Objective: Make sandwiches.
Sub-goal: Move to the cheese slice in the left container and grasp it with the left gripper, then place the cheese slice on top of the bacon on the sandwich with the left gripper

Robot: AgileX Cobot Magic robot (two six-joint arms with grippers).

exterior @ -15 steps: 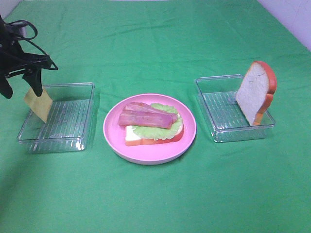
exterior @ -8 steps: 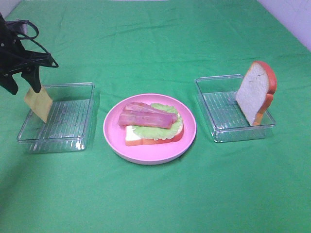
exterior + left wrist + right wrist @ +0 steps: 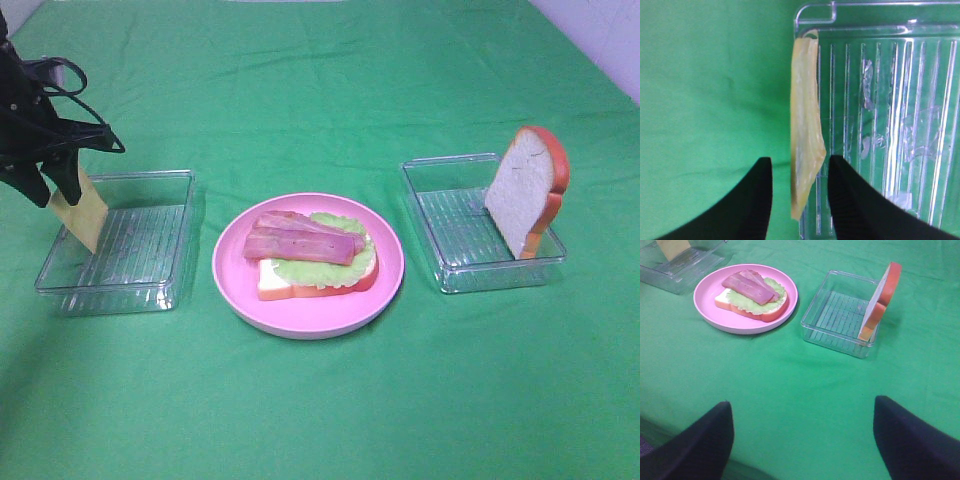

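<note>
A partial sandwich (image 3: 310,255) lies on the round pink plate (image 3: 385,275): a bread slice, lettuce and bacon strips on top. The yellow cheese square (image 3: 80,215) stands on edge against the left wall of the left clear tray (image 3: 140,270). My left gripper (image 3: 60,180) is open and straddles the cheese's upper edge; in the left wrist view its fingertips (image 3: 800,200) flank the cheese (image 3: 805,135), with a gap on one side. The second bread slice (image 3: 525,190) leans upright in the right clear tray (image 3: 455,235). My right gripper (image 3: 801,412) is open, empty and well short of the plate (image 3: 707,310).
Green cloth covers the whole table. The right wrist view shows the bread slice (image 3: 880,300) standing at the right wall of its tray (image 3: 835,315). The left tray (image 3: 890,100) holds nothing but the cheese. A pale wall corner shows at the back right.
My left gripper has shifted slightly down around the cheese's top edge. The cheese stays leaning in the tray. Nothing else has moved.
</note>
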